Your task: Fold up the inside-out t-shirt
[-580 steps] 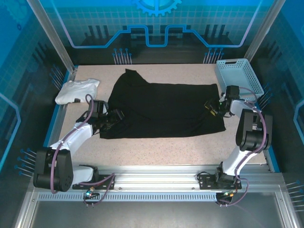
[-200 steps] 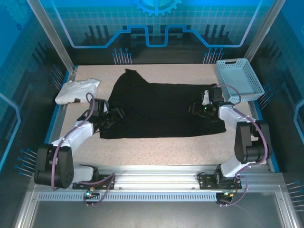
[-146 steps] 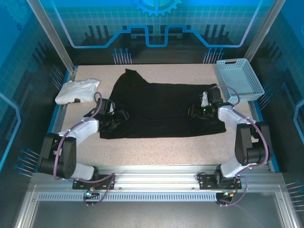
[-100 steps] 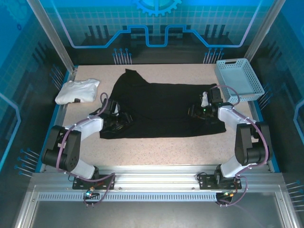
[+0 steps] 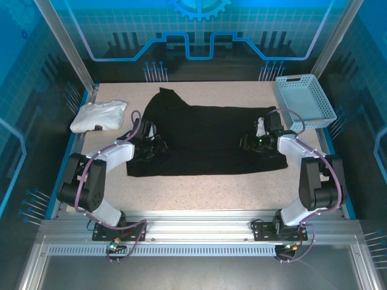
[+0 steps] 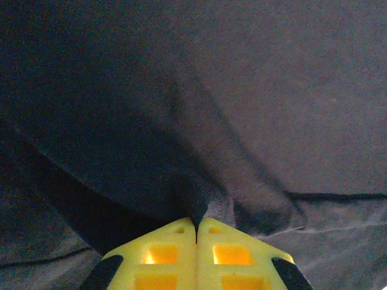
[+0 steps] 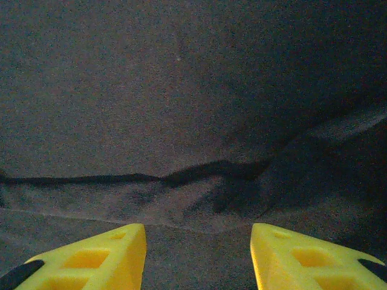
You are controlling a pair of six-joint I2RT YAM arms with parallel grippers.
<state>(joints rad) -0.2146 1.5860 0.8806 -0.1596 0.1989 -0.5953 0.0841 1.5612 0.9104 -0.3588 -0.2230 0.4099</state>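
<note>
My left gripper (image 6: 195, 226) is clamped on the inside-out t-shirt (image 5: 211, 136); my right gripper (image 7: 197, 229), jaws apart, should pinch next

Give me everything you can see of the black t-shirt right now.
The black t-shirt lies spread mostly flat across the middle of the table. It is soft dark cloth with no print showing. One pointed part reaches toward the far left. Its left side bunches into a fold that the left gripper pinches, jaws shut. The right gripper sits open just over a seam on its right side; contact is unclear.
</note>
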